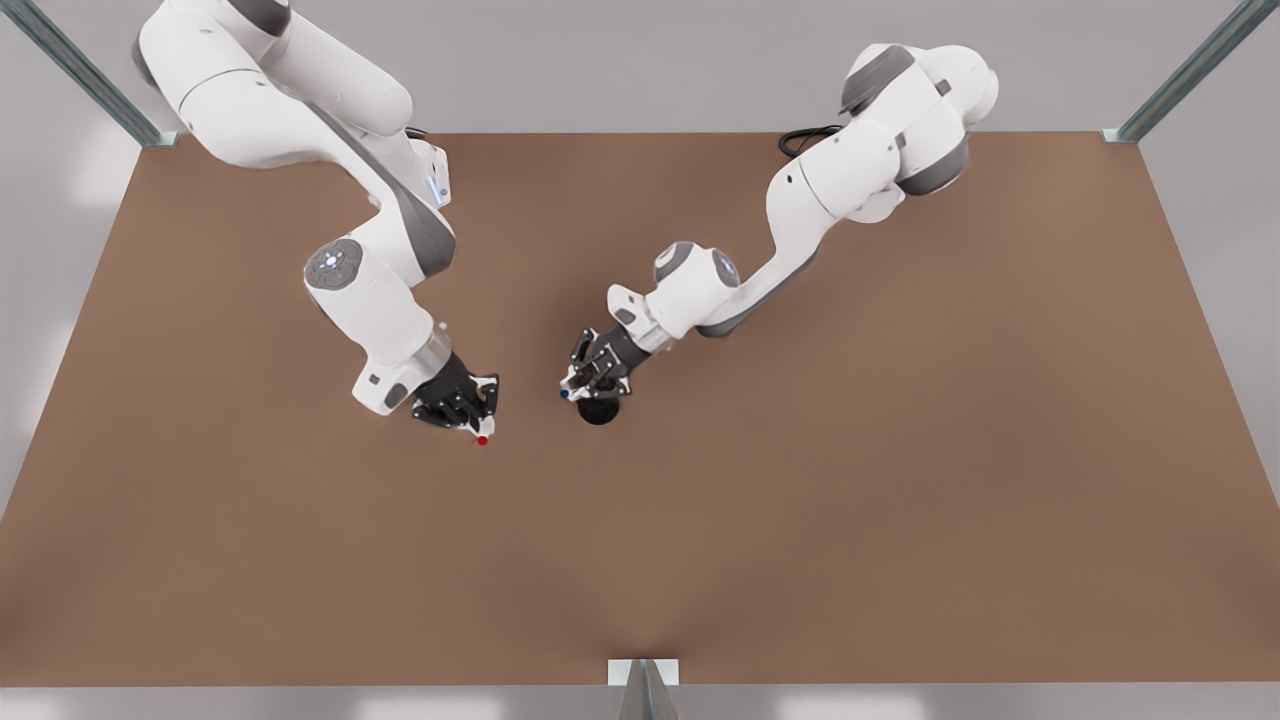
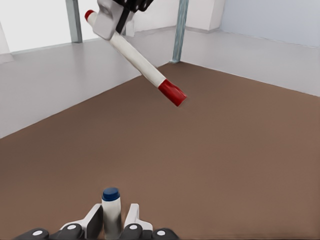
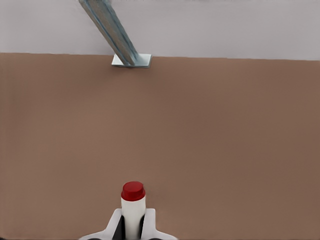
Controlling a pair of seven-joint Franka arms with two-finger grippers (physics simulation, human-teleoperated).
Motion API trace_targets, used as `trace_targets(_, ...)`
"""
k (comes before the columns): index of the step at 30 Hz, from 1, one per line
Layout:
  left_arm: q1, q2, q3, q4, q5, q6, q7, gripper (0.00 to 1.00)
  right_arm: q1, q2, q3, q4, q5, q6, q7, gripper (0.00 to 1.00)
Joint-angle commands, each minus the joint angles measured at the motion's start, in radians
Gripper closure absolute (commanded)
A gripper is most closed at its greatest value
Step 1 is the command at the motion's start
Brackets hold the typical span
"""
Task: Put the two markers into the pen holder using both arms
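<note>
Near the middle of the brown table (image 1: 900, 480), the blue-capped marker (image 2: 111, 210) stands clamped between the left gripper's (image 1: 592, 378) fingers beside the black pen holder (image 1: 598, 410), on its left in the front view. Further left, the right gripper (image 1: 468, 408) is closed on the red-capped marker (image 3: 133, 205). Both markers look light, stiff and smooth-barrelled, so a firm mid-barrel grip seems wise against slipping.

White jointed arms (image 1: 370, 300) with grey joint covers, black grippers (image 1: 462, 405), pale fingertips (image 2: 92, 219), black cable (image 1: 800, 140)
</note>
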State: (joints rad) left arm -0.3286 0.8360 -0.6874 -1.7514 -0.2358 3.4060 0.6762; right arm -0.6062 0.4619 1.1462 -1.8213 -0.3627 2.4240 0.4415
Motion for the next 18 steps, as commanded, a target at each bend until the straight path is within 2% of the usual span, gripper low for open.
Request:
trace_targets(1, -0.006, 0.003, 0.0, -0.004, 0.003, 0.022, 0.126, 0.0, 0.013, 0.0, 0.009, 0.0, -0.007, 0.07, 0.025, 0.72)
trace_targets(3, 0.014, -0.023, 0.0, -0.033, 0.006, 0.022, 0.128, 0.0, 0.022, 0.0, 0.007, -0.001, -0.027, 0.073, 0.019, 0.72)
trace_targets(4, 0.086, -0.055, -0.018, -0.095, 0.062, 0.016, 0.129, 0.0, 0.025, 0.0, 0.007, -0.001, -0.027, 0.073, 0.022, 0.72)
trace_targets(6, 0.439, -0.058, -0.214, -0.203, 0.288, -0.143, 0.129, 0.0, 0.034, 0.0, 0.006, -0.001, -0.028, 0.076, 0.023, 0.72)
trace_targets(8, 0.781, -0.057, -0.412, -0.206, 0.389, -0.524, 0.153, 0.0, 0.057, 0.0, 0.014, -0.024, -0.07, 0.185, 0.022, 0.72)
trace_targets(9, 0.916, -0.055, -0.492, -0.153, 0.385, -0.77, 0.164, 0.0, 0.078, 0.0, 0.012, -0.07, -0.087, 0.326, 0.017, 0.72)
trace_targets(10, 0.976, -0.055, -0.514, -0.061, 0.374, -0.992, 0.152, 0.0, 0.108, 0.001, 0.009, -0.067, -0.178, 0.392, 0.017, 0.72)
trace_targets(11, 0.978, -0.054, -0.509, 0.129, 0.381, -1.303, 0.044, 0.0, 0.144, 0.006, -0.003, -0.062, -0.269, 0.495, 0.026, 0.72)
trace_targets(12, 0.987, -0.054, -0.468, 0.213, 0.395, -1.461, -0.029, 0.0, 0.154, 0.007, -0.005, -0.064, -0.326, 0.614, 0.025, 0.72)
trace_targets(13, 1.014, -0.057, -0.449, 0.227, 0.501, -1.559, -0.271, 0.0, 0.158, 0.006, -0.005, -0.062, -0.355, 0.688, 0.025, 0.72)
trace_targets(15, 0.997, -0.064, -0.462, 0.388, 0.578, -1.866, -0.695, 0.0, 0.157, 0.006, -0.005, -0.046, -0.435, 0.797, 0.025, 0.72)
trace_targets(16, 0.997, -0.077, -0.459, 0.405, 0.587, -1.912, -0.718, 0.0, 0.151, -0.002, -0.005, -0.049, -0.45, 0.843, 0.023, 0.72)
trace_targets(17, 0.958, -0.103, -0.46, 0.405, 0.717, -1.955, -0.779, 0.0, 0.151, -0.002, -0.005, -0.052, -0.492, 0.886, 0.025, 0.72)
trace_targets(18, 0.936, -0.103, -0.46, 0.414, 0.75, -1.984, -0.86, 0.0, 0.158, -0.002, -0.006, -0.056, -0.528, 0.918, 0.025, 0.72)
